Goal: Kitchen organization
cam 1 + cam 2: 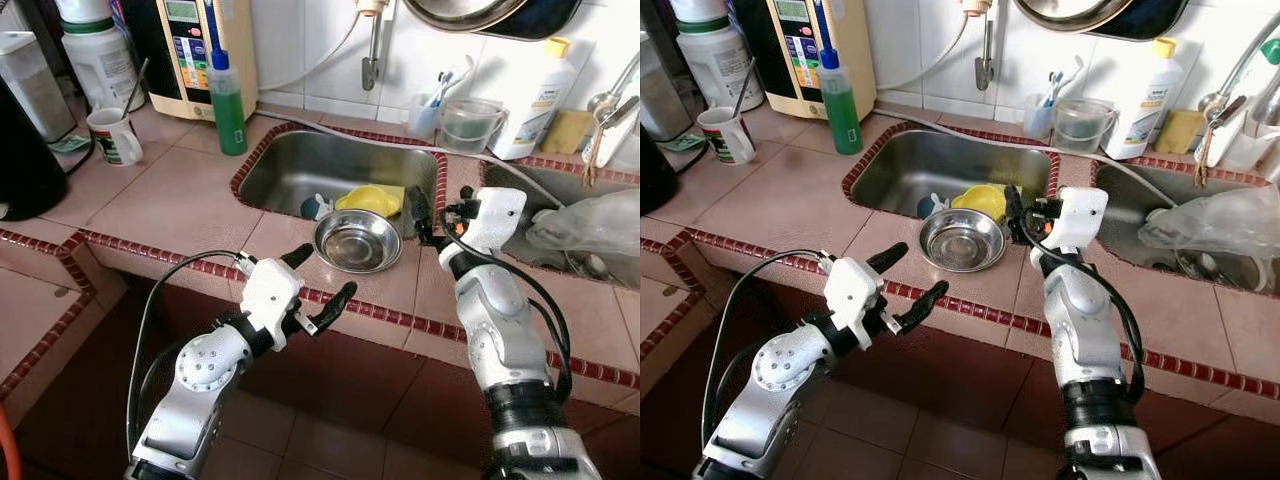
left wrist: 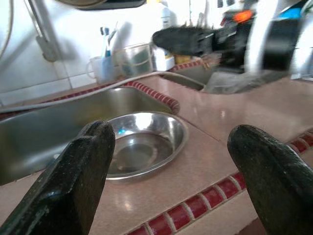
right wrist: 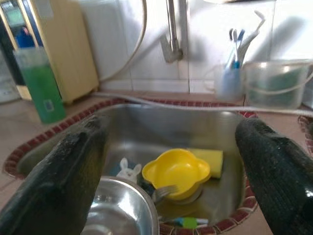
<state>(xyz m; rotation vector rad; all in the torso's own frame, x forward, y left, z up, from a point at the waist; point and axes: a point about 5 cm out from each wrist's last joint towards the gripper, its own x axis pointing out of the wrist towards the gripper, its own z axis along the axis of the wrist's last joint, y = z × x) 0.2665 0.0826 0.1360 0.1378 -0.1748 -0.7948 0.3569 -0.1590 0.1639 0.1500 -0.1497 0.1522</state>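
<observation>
The steel bowl (image 1: 357,241) sat empty and upright on the counter (image 1: 170,200), right at the sink's (image 1: 300,160) front edge. Down in the sink were a yellow bowl (image 3: 176,171) with a fork (image 3: 164,192) and a sponge (image 3: 210,159). Left gripper (image 1: 317,283) was spread wide just off the counter's front edge; right gripper (image 3: 171,161) was wide too, hovering beside the steel bowl.

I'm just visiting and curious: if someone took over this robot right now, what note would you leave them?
Left pincer: open, empty, in front of the counter edge, facing the steel bowl.
Right pincer: open, empty, at the sink's right rim, looking into it.
Bowl: upright on the counter by the sink's front edge.
Yellow bowl: in the sink with a fork, a sponge beside it.
Done: nothing is held.
Left: probably grasp the steel bowl, then clear the sink.
</observation>
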